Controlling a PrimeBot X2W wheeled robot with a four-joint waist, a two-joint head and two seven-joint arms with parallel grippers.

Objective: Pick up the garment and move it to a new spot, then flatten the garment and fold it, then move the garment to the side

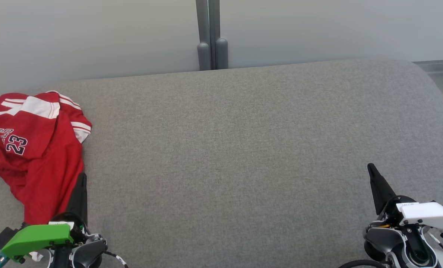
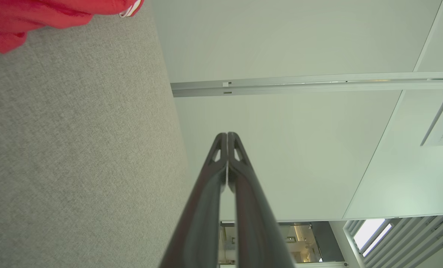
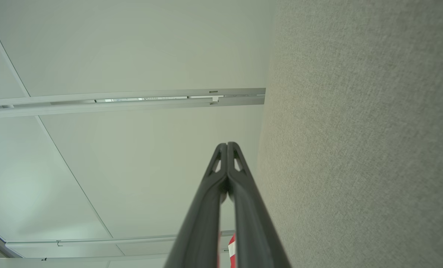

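Nearest the camera in the head view, the left end effector (image 1: 82,179) sat at the lower left under its lime-green plastic cover (image 1: 35,238), and the right end effector (image 1: 371,168) sat at the lower right under a white plastic cover (image 1: 428,214). Both were well apart from each other, fingers pointing away across the grey fabric-covered tabletop (image 1: 236,149).

Both were clenched on nothing. In the left wrist view the left end effector (image 2: 227,135) had its two long dark fingers pressed together at the tips with only a thin slit lower down. Same deal in the right wrist view, where the right end effector (image 3: 227,145) was closed tip to tip and empty.

The crumpled red jersey with white stripes and a dark "23" (image 1: 38,156) lay bunched up at the tabletop's far left edge. Its lower hem trailed down right alongside the left fingers, just to their left; couldn't tell if cloth and finger actually touched. A bit of the red jersey (image 2: 38,15) showed at the top left corner of the left wrist view, and a tiny red-and-white sliver (image 3: 231,253) peeked between the right fingers.

Further back, the rest of the tabletop was just grey weave. Behind it stood pale frosted wall panels (image 1: 94,37) joined by a grey metal post (image 1: 212,33).
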